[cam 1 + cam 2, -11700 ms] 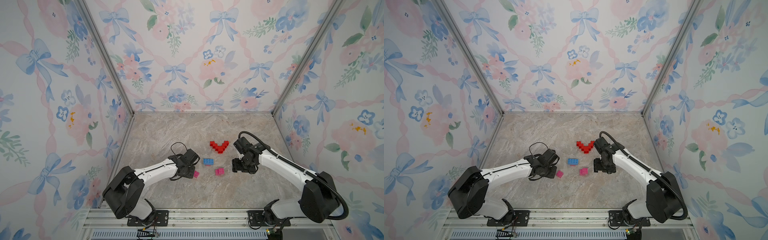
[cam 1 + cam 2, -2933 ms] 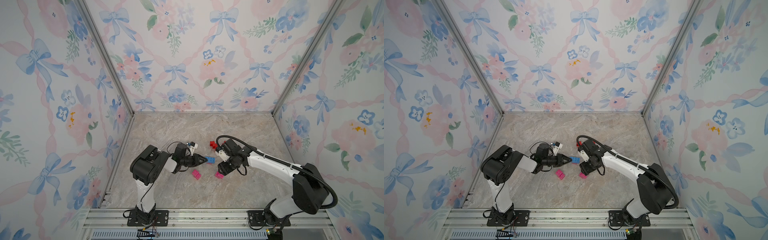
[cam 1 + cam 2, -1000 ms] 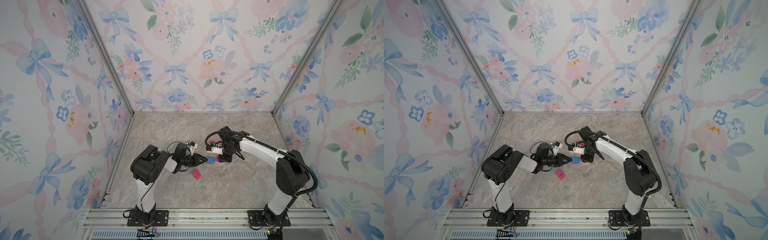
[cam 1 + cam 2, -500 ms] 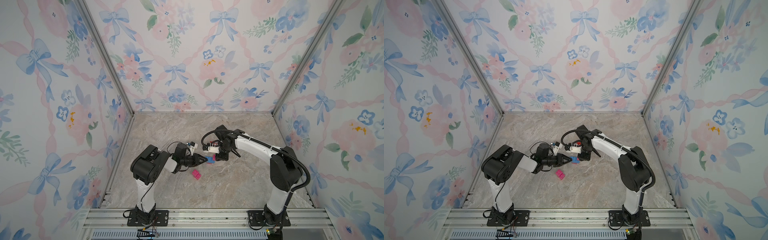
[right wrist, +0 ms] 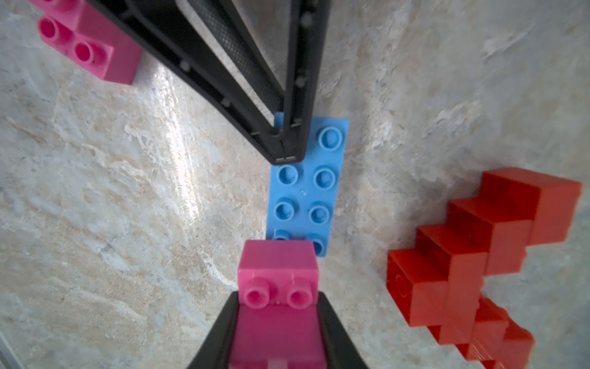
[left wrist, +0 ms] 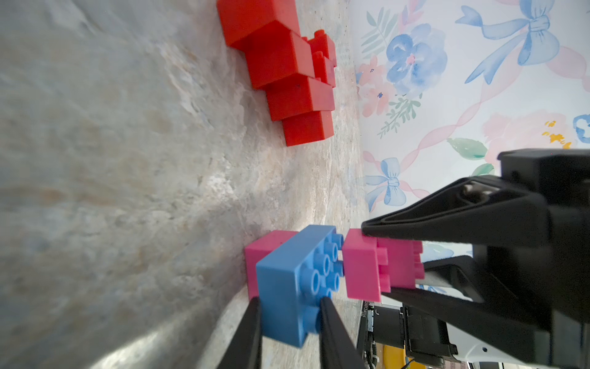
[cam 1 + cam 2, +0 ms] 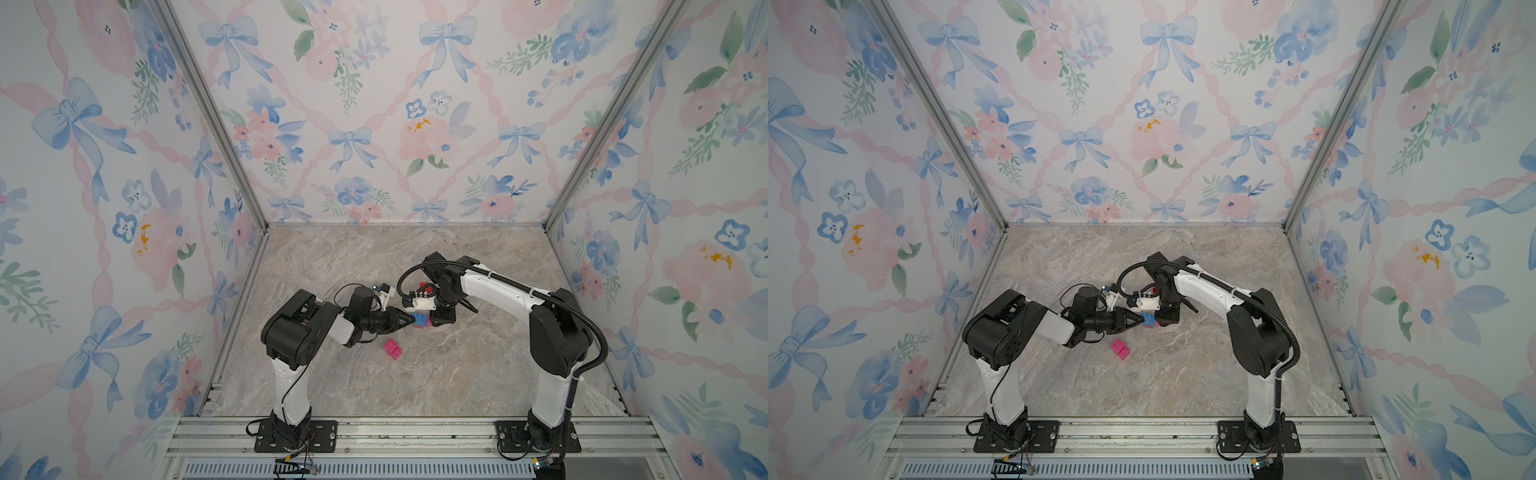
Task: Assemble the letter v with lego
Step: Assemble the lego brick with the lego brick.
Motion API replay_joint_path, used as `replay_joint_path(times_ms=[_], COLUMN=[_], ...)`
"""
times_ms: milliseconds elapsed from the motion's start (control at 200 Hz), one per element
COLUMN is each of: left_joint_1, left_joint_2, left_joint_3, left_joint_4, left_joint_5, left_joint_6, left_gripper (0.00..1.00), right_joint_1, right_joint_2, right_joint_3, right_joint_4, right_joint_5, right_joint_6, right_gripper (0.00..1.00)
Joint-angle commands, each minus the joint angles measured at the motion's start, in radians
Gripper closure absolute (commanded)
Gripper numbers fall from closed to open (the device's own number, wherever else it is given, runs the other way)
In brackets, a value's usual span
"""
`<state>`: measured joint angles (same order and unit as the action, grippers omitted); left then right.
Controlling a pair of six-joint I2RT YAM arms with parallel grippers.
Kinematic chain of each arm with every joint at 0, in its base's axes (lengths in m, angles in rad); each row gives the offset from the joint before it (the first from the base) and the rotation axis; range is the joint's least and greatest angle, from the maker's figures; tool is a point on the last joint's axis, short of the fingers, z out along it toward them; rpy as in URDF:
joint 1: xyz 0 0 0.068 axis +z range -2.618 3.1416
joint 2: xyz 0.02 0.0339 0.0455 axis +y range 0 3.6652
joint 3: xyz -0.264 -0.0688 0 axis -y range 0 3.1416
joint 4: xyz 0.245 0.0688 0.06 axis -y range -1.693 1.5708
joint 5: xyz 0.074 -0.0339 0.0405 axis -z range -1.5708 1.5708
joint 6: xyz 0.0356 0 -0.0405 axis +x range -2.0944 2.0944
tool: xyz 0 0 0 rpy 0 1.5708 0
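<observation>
**Lego set on a marbled tabletop (image 7: 457, 374)**

1. Blue brick (image 6: 287, 287). Long, with two rows of studs facing up. It shows in the lower middle of the frame in both top views, between the two pincers. One end is gripped. The other end rests over the lower pink brick (image 6: 263, 252), which lies between it and the tabletop.

2. Left pincer (image 6: 289, 302). It is pinching the near end of the blue brick, one finger on the studded face and one on the underside. In a top view its tip (image 7: 406, 321) meets the brick from the left of the frame.

3. Right pincer (image 5: 277, 297). It is clamped on the held pink brick (image 5: 277, 265) from both sides, and two of that brick's studs face the wrist camera. The brick hangs just over the blue studs at the end away from the left pincer. Whether it touches them cannot be told.

4. Red bricks (image 5: 479, 255). Several square pieces touch in two stepped arms that meet at a corner. They lie on the tabletop just beside the blue brick. In the top views they are mostly hidden under the right arm (image 7: 498, 291), with only a scrap of red (image 7: 424, 286) showing above the blue brick in the frame.

5. Loose pink brick (image 7: 392, 348). It lies on the tabletop, below and left of the blue brick in the frame, clear of both pincers.
</observation>
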<state>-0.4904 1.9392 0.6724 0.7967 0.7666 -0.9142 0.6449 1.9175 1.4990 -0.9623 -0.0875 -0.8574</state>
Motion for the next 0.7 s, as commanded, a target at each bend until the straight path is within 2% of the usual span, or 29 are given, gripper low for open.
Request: replay_joint_path(times_ms=[0, 185, 695], left_joint_1=[-0.002, -0.002, -0.001], left_joint_2=[0.033, 0.033, 0.037], left_joint_3=[-0.014, -0.018, -0.028], left_joint_4=[-0.034, -0.034, -0.034], left_joint_5=[-0.03, -0.031, -0.039], left_joint_6=[0.005, 0.005, 0.008], left_gripper=[0.89, 0.89, 0.9], right_joint_1=[0.01, 0.014, 0.024], right_joint_2=[0.031, 0.045, 0.054], right_joint_3=[0.024, 0.031, 0.014], right_joint_4=[-0.032, -0.021, 0.001], right_joint_5=[0.032, 0.081, 0.049], right_joint_6=[-0.002, 0.014, 0.041], right_gripper=[1.0, 1.0, 1.0])
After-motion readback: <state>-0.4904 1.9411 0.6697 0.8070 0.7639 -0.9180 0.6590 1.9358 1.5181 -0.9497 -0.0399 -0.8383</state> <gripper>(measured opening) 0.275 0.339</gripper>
